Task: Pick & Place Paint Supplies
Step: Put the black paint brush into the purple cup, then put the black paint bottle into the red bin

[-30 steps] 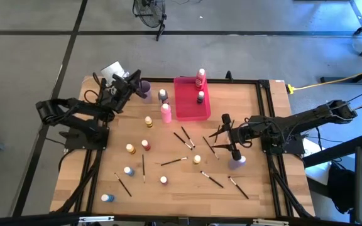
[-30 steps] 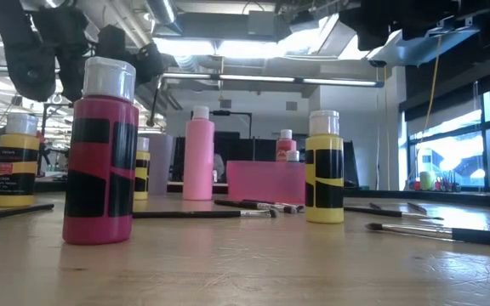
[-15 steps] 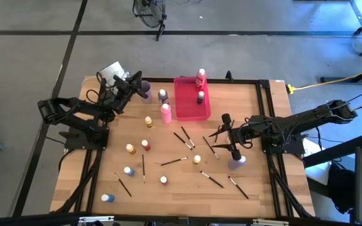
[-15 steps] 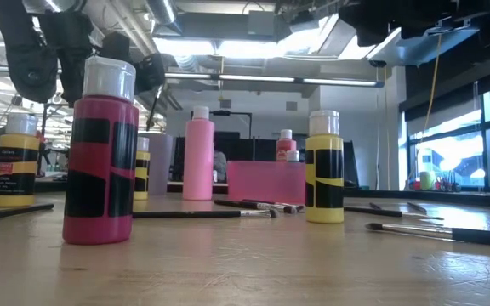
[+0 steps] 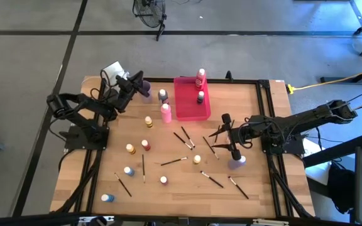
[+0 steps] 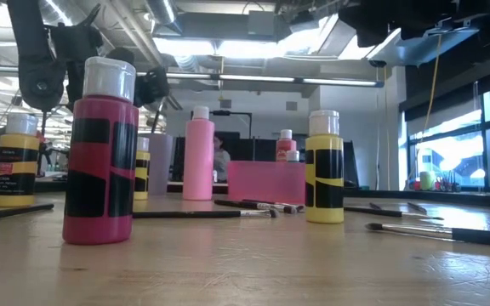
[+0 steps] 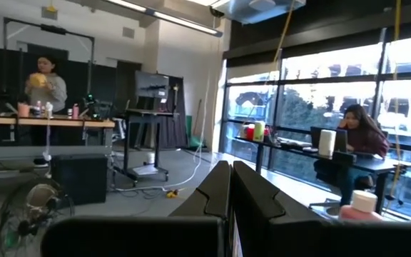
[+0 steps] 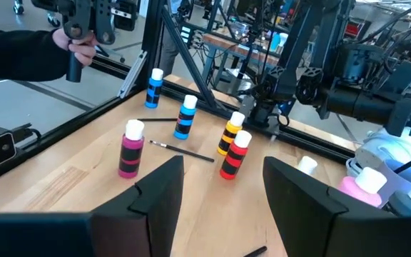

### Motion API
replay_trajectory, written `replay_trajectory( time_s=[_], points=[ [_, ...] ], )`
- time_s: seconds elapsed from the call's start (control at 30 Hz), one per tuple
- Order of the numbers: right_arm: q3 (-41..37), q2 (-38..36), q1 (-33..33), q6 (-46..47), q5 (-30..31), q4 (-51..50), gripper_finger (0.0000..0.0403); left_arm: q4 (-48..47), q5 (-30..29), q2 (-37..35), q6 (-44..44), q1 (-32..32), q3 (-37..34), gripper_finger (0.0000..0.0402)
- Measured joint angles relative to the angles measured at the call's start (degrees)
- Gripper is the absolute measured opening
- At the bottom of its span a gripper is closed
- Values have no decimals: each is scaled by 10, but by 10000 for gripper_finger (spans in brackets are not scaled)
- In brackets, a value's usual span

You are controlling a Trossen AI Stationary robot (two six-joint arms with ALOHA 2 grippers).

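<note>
swinging the left arm back, nothing carried yet

pulling in over the last second, the left arm has folded its elbow back toward the worktop's left edge, while its left claw has stayed raised near the lilac cup at the far left corner. that claw is pressed fully shut with nothing between its fingers, and its own camera looks out level into the room. to my eye it is repositioning, not mid-grasp.

across the middle, the paint bottles and brushes lie scattered on the wood exactly as before, with only two bottles standing in the pink tray.

further right, the right claw has not moved: it hangs partly spread and empty over the brushes, so most of the sorting looks undone.
</note>
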Motion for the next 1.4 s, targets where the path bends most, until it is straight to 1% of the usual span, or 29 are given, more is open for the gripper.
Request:
replay_trajectory(
  time_s=[0.17,0.27,0.33,0.57,0.83,1.0,1.27,1.4],
  points=[
    [0,0,0,-2,0,0,197,-2,10,0,0,-2,0,3],
    [0,0,0,-2,0,-1,197,-11,34,0,12,-2,0,3],
    [0,0,0,-1,0,-1,197,-18,36,0,14,-2,0,5],
    [0,0,0,0,0,-1,197,-44,33,0,10,-2,0,28],
    [0,0,0,0,0,-1,197,-48,32,0,25,-1,0,51],
    [0,0,0,0,-6,-1,197,-47,33,0,25,-2,0,82],
    [0,0,0,0,-11,-16,197,-19,36,0,15,-5,0,155],
    [0,0,0,0,-10,-19,197,-3,71,-13,15,-18,1,189]
  ],
)
